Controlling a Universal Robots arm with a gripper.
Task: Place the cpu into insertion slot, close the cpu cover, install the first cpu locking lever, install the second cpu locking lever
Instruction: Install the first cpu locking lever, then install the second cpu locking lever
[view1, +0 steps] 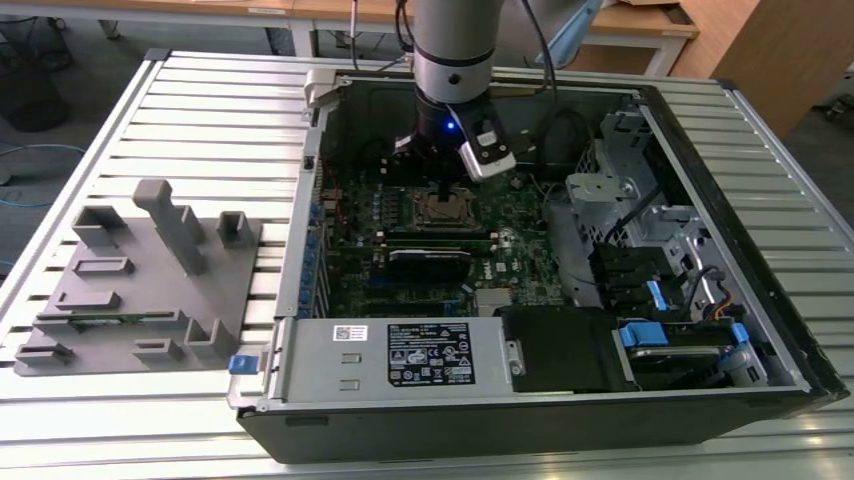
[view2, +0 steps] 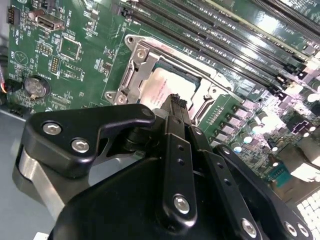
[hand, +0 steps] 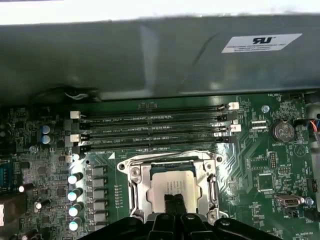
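The cpu, a pale metal square, lies flat in the insertion slot on the green board of the open computer case. The cpu cover, a silvery frame, lies down around the chip, which shows through its window. My gripper hangs straight over the slot. Its two black fingertips are pressed together, and they rest on or just above the chip's near edge. In the second wrist view the gripper hides part of the cpu and of the cover. The exterior view has the gripper low inside the case.
Long black memory slots run just beyond the socket, under the grey case wall. A row of capacitors flanks one side, a coin battery the other. The power supply box and drive cage crowd the case. A grey fixture stands outside.
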